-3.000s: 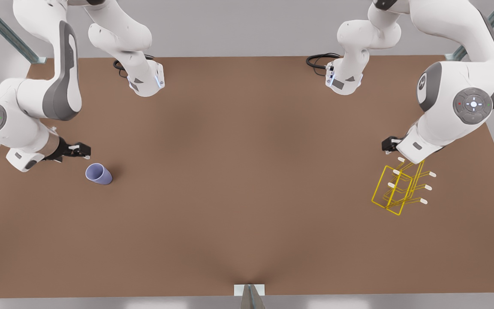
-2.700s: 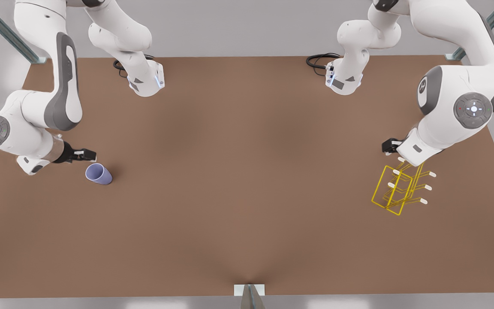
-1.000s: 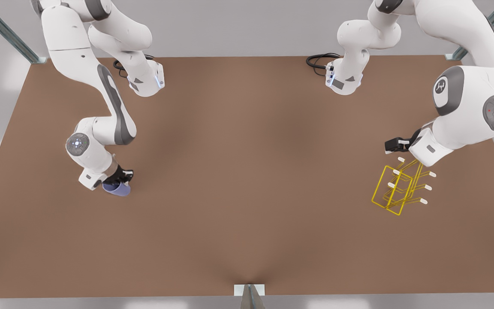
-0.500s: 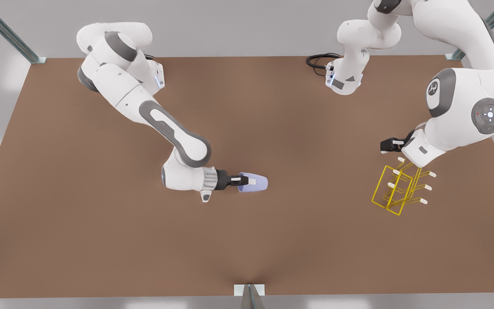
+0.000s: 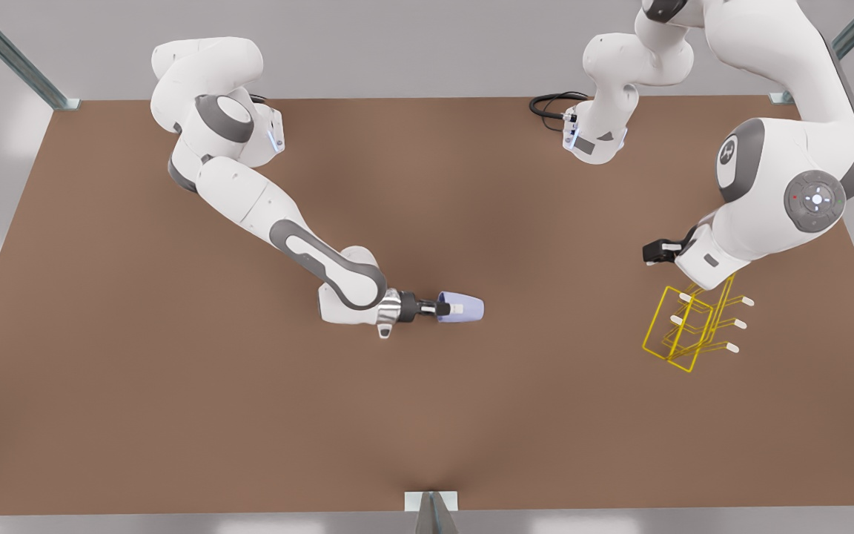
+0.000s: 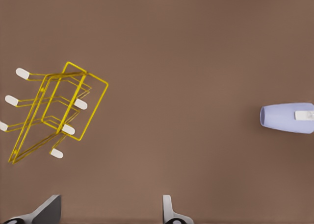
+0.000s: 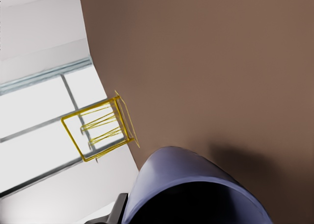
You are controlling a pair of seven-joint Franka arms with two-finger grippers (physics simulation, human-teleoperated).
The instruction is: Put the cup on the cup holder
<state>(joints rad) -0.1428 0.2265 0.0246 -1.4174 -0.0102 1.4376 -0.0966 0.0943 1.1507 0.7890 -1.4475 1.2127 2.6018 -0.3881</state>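
Front view: the right gripper (image 5: 443, 308), at centre frame, is clamped on the rim end of the cup (image 5: 462, 308), which lies horizontal with its narrow base pointing toward the front view's right; the cup holder (image 5: 686, 326) stands well apart at the right of the frame on the brown table (image 5: 175, 415), with the left gripper (image 5: 649, 253) just above it, waiting. Left wrist view: the left gripper's fingers (image 6: 169, 211) are spread apart at the bottom edge with nothing between them; the cup holder (image 6: 54, 109) sits at left, the cup (image 6: 289, 118) at the right edge. Right wrist view: the cup (image 7: 196, 189) is at lower centre, mouth toward the camera; the cup holder (image 7: 98, 128) lies left of centre. Judgement: the cup looks light, rigid and smooth, so a rim pinch may slip; the thin wire holder could likely shift if bumped
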